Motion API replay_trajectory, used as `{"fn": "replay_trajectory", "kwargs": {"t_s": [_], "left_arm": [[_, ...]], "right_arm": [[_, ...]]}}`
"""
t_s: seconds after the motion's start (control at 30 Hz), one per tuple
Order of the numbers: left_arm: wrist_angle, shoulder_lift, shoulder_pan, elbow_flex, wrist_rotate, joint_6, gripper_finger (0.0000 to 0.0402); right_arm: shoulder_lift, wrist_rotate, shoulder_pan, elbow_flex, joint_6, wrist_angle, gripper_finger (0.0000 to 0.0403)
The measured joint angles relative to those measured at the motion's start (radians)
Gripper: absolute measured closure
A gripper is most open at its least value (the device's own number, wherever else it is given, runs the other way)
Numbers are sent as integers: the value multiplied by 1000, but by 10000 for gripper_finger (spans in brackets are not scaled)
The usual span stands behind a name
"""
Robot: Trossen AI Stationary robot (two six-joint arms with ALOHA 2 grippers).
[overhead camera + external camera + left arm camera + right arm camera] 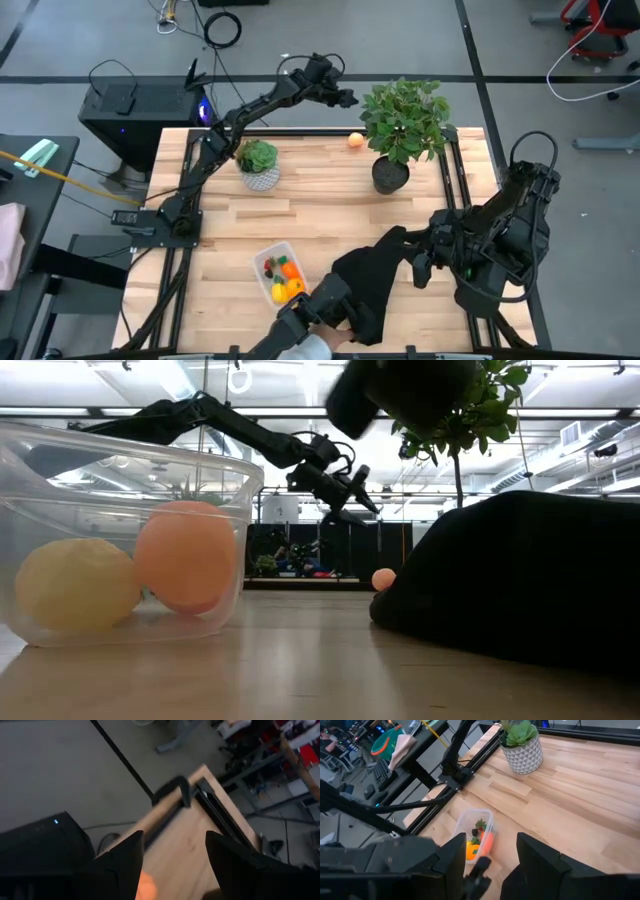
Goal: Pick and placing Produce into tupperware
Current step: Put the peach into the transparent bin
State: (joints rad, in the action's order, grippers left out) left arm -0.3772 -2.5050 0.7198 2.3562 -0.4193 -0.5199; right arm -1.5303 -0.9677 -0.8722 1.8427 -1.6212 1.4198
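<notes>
While both arms hang above the table, the scene reads as follows.

Table: a light wooden table [320, 195] seen from overhead, with dark rails along its left and right edges.

Tupperware: a small clear container [278, 272] sits near the front edge, left of centre. It holds several small pieces of produce [283, 279], orange, yellow and red. In the low view two of them, one yellow and one orange, rest side by side against its clear wall.

Loose produce: one small orange-peach piece [355, 140] lies alone near the far edge, well apart from the container and just left of the large plant.

Left gripper: the left gripper [343, 97] is raised over the far edge of the table, near the loose piece but not touching it. Its jaws stand apart with nothing between them.

Right gripper: the right gripper [418, 270] hovers above the front right part of the table, over the black cloth. Its jaws are apart and hold nothing.

Black cloth: a crumpled black cloth [375, 275] lies just right of the container.

Plants: a large leafy potted plant [403, 125] stands at the far right; a small plant in a white pot [259, 165] stands at the far left.

Person: a hand [320, 345] shows at the front edge, near the container.
</notes>
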Motion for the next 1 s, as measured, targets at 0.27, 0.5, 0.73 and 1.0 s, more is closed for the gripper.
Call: {"fn": "replay_trajectory", "kwargs": {"t_s": [0.27,0.5,0.73,1.0], "left_arm": [[-39,-39,-26,0,-37,-20,184],[-56,-44,-44,0,-23,-6,189],[-87,-68,-78,0,-11,12,189],[-100,-89,-116,1,41,45,199]], "right_arm": [[0,0,1,0,4,-6,222],[0,-3,6,0,18,-7,222],[0,-3,9,0,26,-9,222],[0,-4,9,0,26,-21,222]]}}
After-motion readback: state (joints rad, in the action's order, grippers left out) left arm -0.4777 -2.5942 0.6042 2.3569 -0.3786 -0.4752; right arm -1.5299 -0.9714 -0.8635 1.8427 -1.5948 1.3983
